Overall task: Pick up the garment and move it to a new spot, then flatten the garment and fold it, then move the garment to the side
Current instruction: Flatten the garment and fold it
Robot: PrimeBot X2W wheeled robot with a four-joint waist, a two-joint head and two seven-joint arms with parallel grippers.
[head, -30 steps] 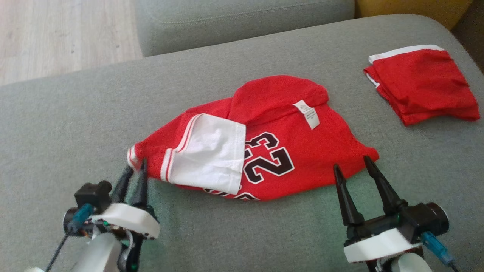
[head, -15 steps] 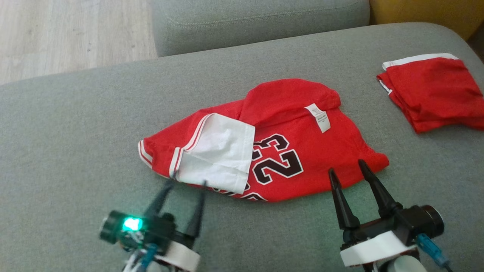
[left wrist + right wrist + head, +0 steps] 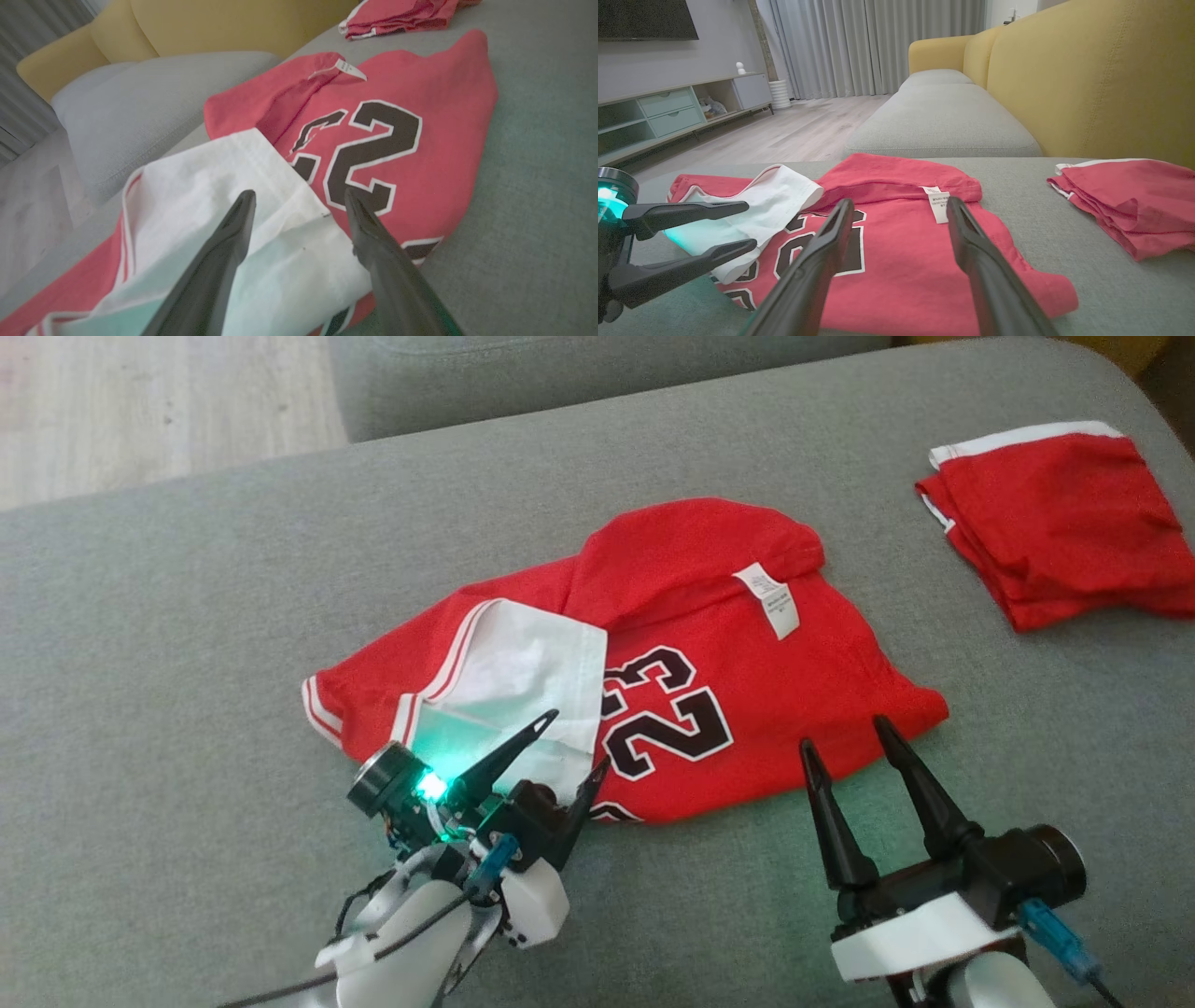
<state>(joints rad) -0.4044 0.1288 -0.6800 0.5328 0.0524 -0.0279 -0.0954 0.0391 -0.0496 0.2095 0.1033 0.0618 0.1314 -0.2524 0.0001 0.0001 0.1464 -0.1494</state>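
The garment (image 3: 747, 672) is a red jersey with a black "23" and a white sleeve (image 3: 523, 681). It lies crumpled on the grey sofa seat (image 3: 187, 616). My left gripper (image 3: 581, 737) is open and angled to the right. Its fingers straddle the white sleeve's near edge (image 3: 210, 186) and hold nothing. The left wrist view has this gripper (image 3: 299, 192) just above the sleeve and the number. My right gripper (image 3: 841, 732) is open at the garment's near right edge. Its fingers (image 3: 900, 201) point over the red cloth (image 3: 901, 261), well to the right of the left gripper (image 3: 751, 223).
A second red garment (image 3: 1055, 523), folded, lies at the seat's far right, apart from the jersey. A yellow backrest (image 3: 1087, 70) rises behind it. Another grey cushion (image 3: 560, 373) and wooden floor (image 3: 140, 411) lie beyond the seat's far edge.
My left gripper has opened, let go of the garment's left sleeve hem, and swung right over the white sleeve. The right gripper stays open in place. The camera shifted slightly.
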